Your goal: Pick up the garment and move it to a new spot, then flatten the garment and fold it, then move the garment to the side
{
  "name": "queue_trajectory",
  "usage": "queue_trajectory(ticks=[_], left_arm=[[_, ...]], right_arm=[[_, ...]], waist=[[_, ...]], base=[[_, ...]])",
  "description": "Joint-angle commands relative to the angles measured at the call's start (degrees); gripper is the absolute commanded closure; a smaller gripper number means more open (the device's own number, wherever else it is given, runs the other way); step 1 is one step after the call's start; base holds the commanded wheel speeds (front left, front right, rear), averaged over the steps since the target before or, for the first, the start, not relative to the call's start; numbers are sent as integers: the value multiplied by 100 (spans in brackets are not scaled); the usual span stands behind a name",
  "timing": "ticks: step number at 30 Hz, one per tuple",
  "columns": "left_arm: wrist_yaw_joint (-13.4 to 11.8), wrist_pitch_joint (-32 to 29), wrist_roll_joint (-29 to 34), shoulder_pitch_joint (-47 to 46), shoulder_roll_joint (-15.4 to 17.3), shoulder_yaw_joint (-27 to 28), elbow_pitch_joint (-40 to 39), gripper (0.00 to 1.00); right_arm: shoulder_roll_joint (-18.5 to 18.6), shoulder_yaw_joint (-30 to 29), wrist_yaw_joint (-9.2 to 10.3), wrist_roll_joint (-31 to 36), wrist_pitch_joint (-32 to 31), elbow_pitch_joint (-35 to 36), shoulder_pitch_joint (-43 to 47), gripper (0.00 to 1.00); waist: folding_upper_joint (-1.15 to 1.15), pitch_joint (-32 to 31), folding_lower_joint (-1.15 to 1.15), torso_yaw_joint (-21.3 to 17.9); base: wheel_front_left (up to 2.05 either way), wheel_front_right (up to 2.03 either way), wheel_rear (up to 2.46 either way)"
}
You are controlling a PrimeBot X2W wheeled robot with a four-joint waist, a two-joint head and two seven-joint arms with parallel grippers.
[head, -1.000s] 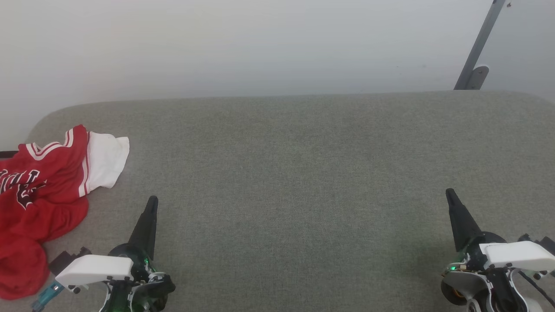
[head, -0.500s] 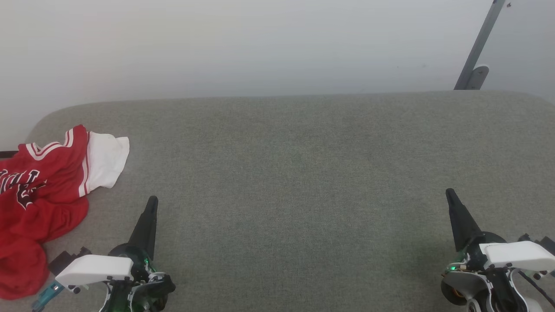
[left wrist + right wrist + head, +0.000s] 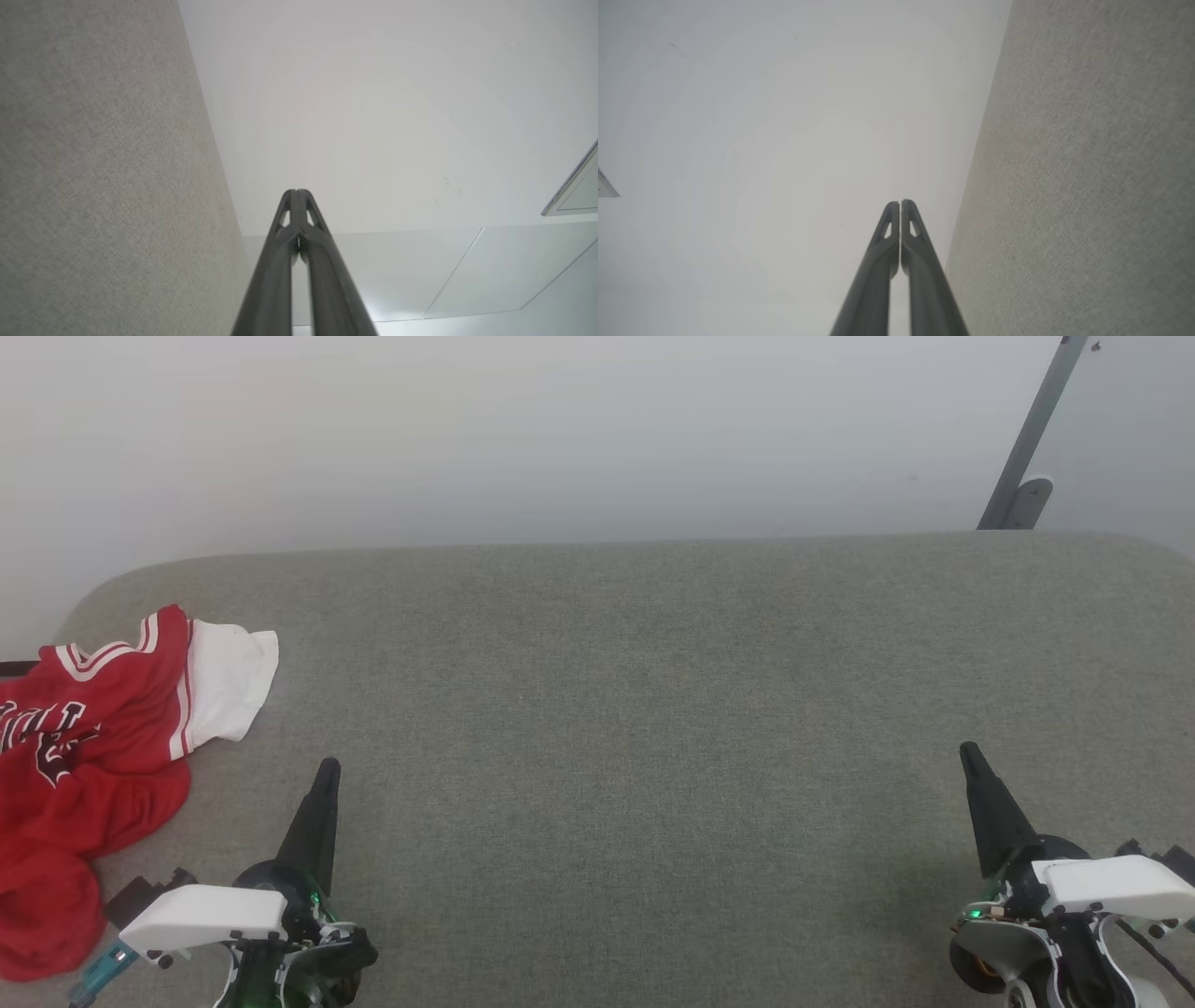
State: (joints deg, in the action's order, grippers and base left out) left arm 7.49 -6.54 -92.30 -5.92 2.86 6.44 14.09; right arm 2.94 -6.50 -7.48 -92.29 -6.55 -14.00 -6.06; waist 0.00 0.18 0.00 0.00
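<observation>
At the bottom left of the head view, the left tool points up the frame, its two dark fingers pressed together along their length and holding nothing. At the bottom right, the right tool stands the same way, closed to a single point and empty. Both hang above a grey fabric tabletop. Just left of the left tool, apart from it, the shirt lies crumpled at the left edge of the frame, partly cut off by it. It is red, with black-and-white lettering on its creased front. One white sleeve with red-striped trim spreads toward the middle of the tabletop. Beyond the far edge rises a plain pale wall. A grey metal bar slants against it at the upper right.
</observation>
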Motion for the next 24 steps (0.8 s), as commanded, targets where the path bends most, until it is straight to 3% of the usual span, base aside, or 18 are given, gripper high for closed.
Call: queue_trajectory(ticks=[1, 4, 5, 24], left_arm=[[0, -12, -21, -73, -12, 12, -19, 100], [0, -12, -21, -73, -12, 12, -19, 100], [0, 0, 0, 0, 0, 0, 0, 0], [-70, 266, 144, 241, 53, -157, -97, 0]], right_arm=[[-22, -5, -3, -23, -9, 13, -32, 100], [-22, -5, -3, -23, -9, 13, -32, 100], [0, 0, 0, 0, 0, 0, 0, 0], [68, 382, 0, 313, 396, -57, 103, 0]], waist=[[0, 0, 0, 0], [0, 0, 0, 0], [0, 0, 0, 0], [0, 0, 0, -9]], base=[[0, 0, 0], [0, 0, 0], [0, 0, 0], [0, 0, 0]])
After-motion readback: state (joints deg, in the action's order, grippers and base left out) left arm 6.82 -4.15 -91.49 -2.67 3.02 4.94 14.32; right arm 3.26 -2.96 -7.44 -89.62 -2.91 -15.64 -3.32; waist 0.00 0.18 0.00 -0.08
